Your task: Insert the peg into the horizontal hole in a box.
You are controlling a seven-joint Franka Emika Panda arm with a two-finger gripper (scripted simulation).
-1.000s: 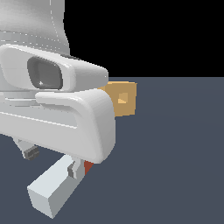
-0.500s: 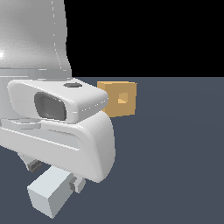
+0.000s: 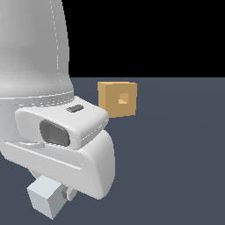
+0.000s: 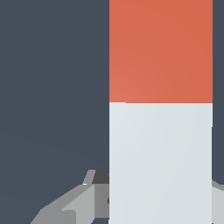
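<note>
peg point(image 4: 160, 131): under the gripper point(image 4: 160, 205); grasp unclear
box point(image 3: 117, 99): far, hole point(image 3: 123, 99) facing near
risk: off-centre grip may tilt it, missing the hole

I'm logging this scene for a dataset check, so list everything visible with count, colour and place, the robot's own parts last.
box: one, tan-orange, on the floor in the middle of the exterior view, apart from the arm.
hole: one, square, lighter orange inside, in the centre of the box's face towards the camera.
peg: one, pale grey-white with a red end; in the exterior view only its pale end shows below the arm.
floor: one, dark blue-grey, under everything.
arm: one, white, fills the exterior view's left.
claw: one, grey, at the peg's pale part; its fingers are mostly hidden.
</note>
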